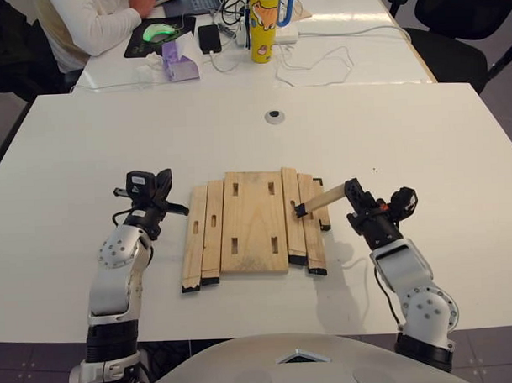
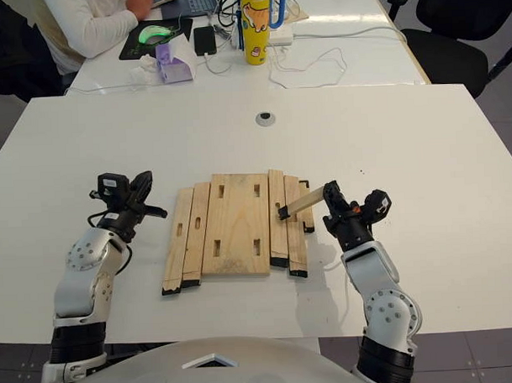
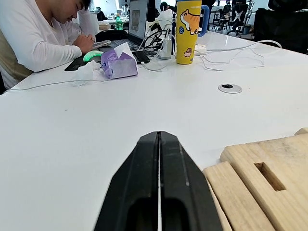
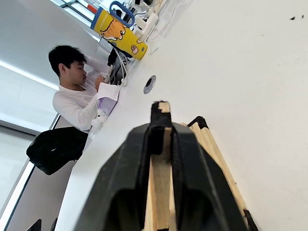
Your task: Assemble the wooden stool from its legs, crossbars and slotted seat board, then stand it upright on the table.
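The seat board (image 1: 255,221) is a pale wooden rectangle lying flat on the white tabletop (image 1: 406,153), with four small rectangular slots cut through it, two near the far edge and two near the close edge. Touching its left side lies the left pair of legs (image 1: 204,234), two slotted slats side by side with black-capped near ends. Against its right side lies the right pair of legs (image 1: 303,219), also flat and black-tipped, with a shorter piece (image 1: 325,216) just beyond them, partly hidden. A short crossbar (image 1: 322,198) is clamped in the right tool (image 1: 351,192), tilted, its black end low over the right pair of legs.
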